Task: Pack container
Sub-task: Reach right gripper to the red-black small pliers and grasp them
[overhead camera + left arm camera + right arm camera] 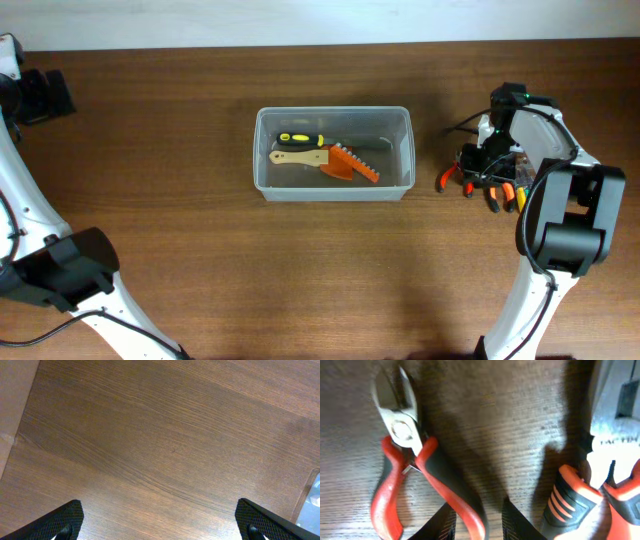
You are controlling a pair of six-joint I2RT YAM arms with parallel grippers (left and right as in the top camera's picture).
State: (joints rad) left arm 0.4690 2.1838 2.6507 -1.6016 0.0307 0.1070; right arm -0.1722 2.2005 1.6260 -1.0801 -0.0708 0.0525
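The container (333,193) — clear, lidless, with rounded corners — sits mid-worktop (200,280). It holds a yellow-and-black screwdriver (300,139), a wooden-handled tool (298,157) and an orange toothed piece (355,163). It lies well left of the right end effector (477,522), whose fingers stand narrowly parted astride a handle of the red cutters (395,430), beside orange pliers (570,502). The left end effector (162,522) gapes wide — well left of the container.

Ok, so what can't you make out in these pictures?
Right fingers: right wrist view, cut off by bottom edge; grip unclear.
Orange-handled pliers: right wrist view, cut by right edge; overhead, arm partly covers them.
Orange tool in the container: overhead, too small to identify.
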